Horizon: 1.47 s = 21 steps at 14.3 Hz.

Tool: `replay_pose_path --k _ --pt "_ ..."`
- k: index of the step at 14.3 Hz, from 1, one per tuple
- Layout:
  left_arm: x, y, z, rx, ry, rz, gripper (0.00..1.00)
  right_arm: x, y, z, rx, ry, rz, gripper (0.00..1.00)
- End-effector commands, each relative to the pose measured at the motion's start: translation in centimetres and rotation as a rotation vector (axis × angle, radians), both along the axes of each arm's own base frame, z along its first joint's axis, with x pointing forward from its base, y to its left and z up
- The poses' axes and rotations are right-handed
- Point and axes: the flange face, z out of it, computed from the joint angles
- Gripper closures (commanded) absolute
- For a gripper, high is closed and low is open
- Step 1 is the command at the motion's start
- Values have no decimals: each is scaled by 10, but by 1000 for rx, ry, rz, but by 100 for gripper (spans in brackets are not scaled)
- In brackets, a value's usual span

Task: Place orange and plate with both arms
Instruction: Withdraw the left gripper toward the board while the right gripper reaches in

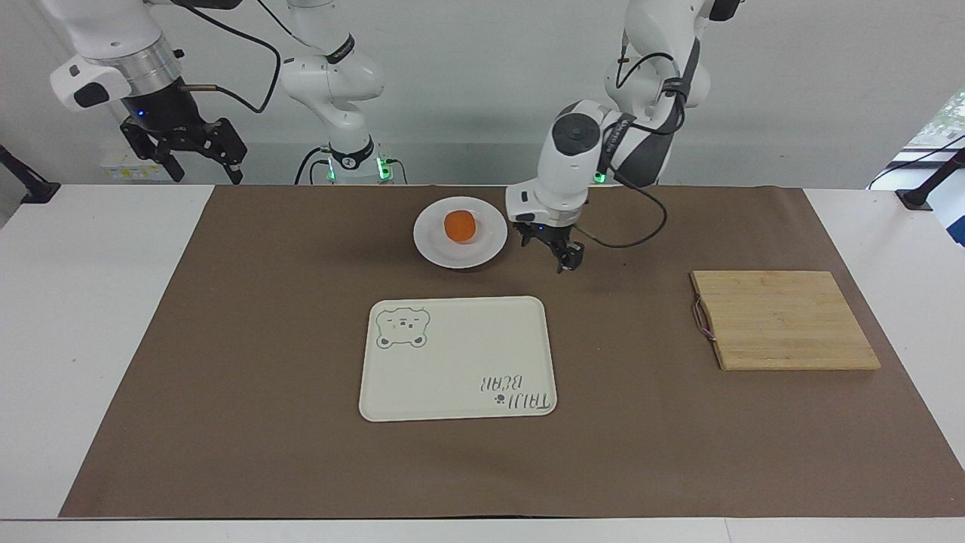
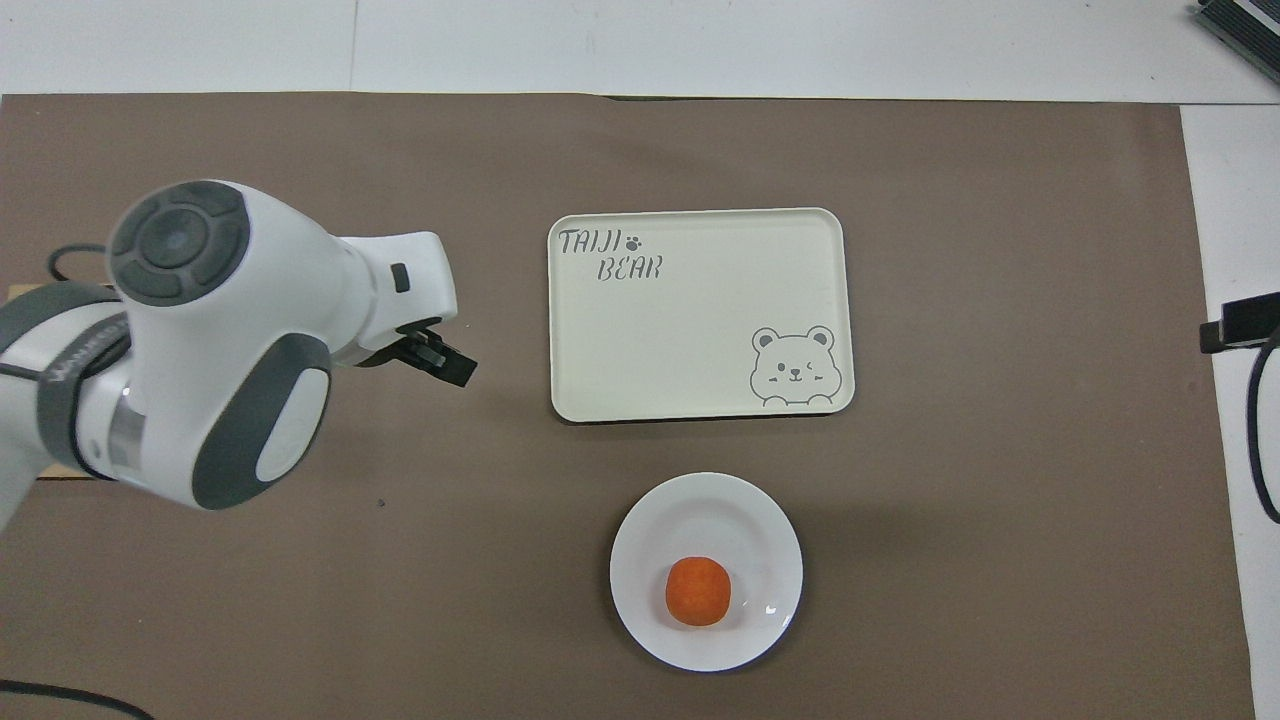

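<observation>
A small round orange fruit (image 2: 698,591) sat on a glossy white round plate (image 2: 760,530), nearer to the robots than a cream rectangular bear-printed tray (image 2: 700,330), while the left hand (image 2: 440,358) hung empty over the brown-covered desk (image 2: 1000,300).

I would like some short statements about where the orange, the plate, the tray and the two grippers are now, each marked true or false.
1. The small round orange lies on the round glossy white plate. True.
2. The white plate stands on the cream rectangular tray with a bear drawing. False: it rests on the brown mat, nearer to the robots than the tray.
3. The left gripper holds the orange. False: it is open and empty, above the mat beside the plate.
4. The right gripper waits raised at its own end of the table. True.
5. The bamboo cutting board carries the orange. False: nothing lies on it.
</observation>
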Motion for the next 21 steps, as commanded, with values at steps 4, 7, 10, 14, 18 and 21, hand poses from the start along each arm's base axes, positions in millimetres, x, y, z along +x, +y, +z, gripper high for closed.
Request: replay_pose_path --k 4,7,10,14,18,21 --pt "24 90 28 17 -12 157 0 -8 1 2 -3 4 -14 0" --pt "34 131 38 15 -24 231 0 -8 1 2 -3 7 -16 0" --pt "38 165 37 18 -22 286 0 -10 5 0 -1 29 0 0" --pt "40 204 37 20 -15 355 0 -18 7 -2 6 46 65 0" --pt "40 195 37 20 -15 341 0 -11 26 -47 189 71 70 0" --pt "32 193 33 34 46 336 0 -10 45 -88 375 106 58 0"
